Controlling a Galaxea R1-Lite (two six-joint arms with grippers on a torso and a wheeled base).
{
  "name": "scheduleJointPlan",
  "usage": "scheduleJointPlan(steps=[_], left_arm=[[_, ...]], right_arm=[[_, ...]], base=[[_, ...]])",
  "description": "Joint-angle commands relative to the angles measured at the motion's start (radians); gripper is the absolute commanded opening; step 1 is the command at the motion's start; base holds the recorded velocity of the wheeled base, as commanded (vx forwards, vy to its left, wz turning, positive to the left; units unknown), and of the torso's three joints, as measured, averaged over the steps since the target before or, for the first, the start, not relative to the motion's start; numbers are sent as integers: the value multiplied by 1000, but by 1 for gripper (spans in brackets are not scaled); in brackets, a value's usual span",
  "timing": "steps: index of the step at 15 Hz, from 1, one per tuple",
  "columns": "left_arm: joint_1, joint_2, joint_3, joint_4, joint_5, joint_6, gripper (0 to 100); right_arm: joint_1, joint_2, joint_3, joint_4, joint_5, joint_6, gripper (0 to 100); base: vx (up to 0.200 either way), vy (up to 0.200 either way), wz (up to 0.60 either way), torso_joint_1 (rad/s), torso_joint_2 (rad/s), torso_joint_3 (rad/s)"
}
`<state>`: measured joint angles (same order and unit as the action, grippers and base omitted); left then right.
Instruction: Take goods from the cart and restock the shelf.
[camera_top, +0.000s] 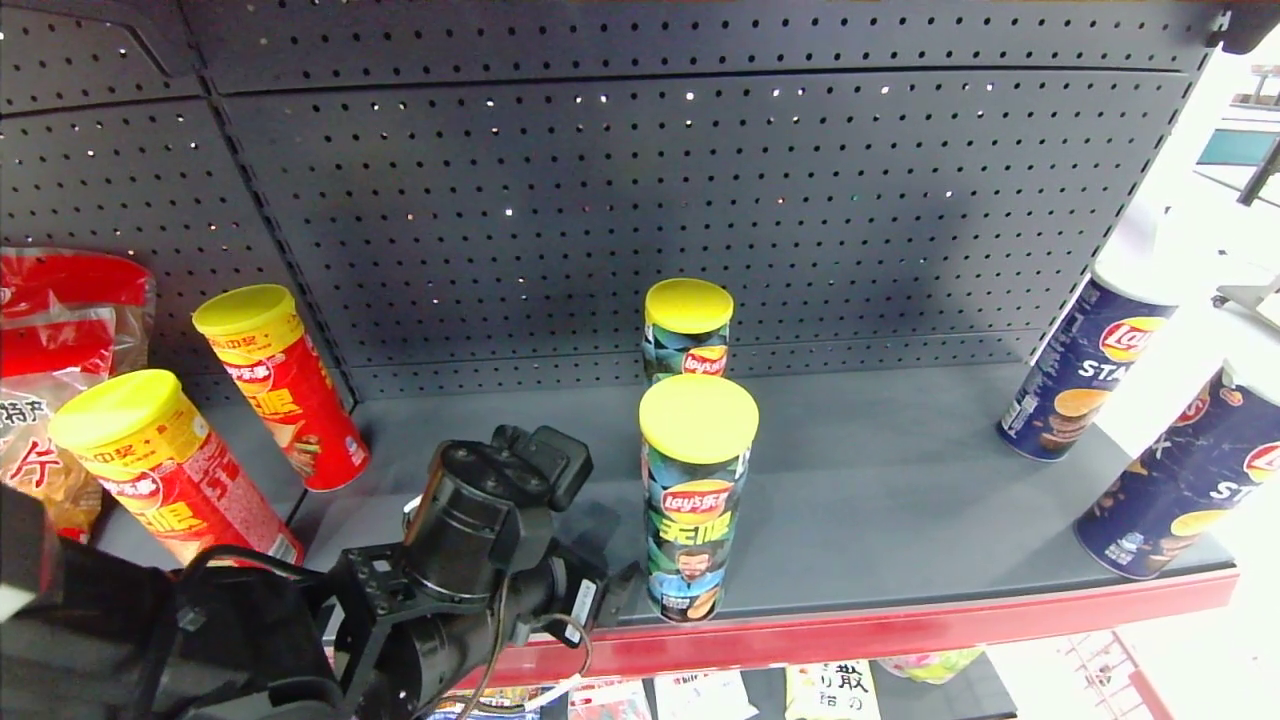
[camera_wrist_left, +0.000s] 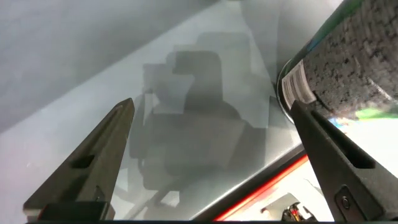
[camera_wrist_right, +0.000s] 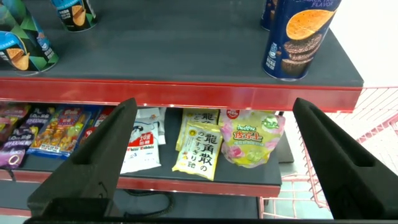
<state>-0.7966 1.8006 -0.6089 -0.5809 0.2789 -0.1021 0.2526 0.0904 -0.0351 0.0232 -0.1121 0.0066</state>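
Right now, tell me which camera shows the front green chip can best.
The head view: the front green chip can stands whole there, yellow lid to base, near the front edge of the shelf. The left wrist view catches just the can's lower side; the right wrist view cuts it off at the frame edge.

place: shop | pegboard-backed shelf, red front edge | rows of chip cans | snack packets below

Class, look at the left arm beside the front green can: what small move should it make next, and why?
Probably draw the left gripper straight back off the shelf. It is open and empty, and the front green can stands upright just beside one finger, apparently already placed; backing out without swinging sideways should avoid knocking it.
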Motion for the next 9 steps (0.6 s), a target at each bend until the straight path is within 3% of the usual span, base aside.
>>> scheduleJointPlan(steps=[1,5,7,9], left_arm=[[11,-58,44,-1,0,-1,100],[22,-280,179,41,0,1,100],[23,-425,221,145,0,1,100],[22,-609,224,322,-1,1,100]], right_arm=[[1,2,0,1,5,0,100],[1,2,0,1,75,-28,100],[2,0,0,0,137,-82,100],[2,2,-2,6,195,-125,100]], base=[[0,0,0,0,0,0],[0,0,0,0,0,0],[0,0,0,0,0,0],[0,0,0,0,0,0]])
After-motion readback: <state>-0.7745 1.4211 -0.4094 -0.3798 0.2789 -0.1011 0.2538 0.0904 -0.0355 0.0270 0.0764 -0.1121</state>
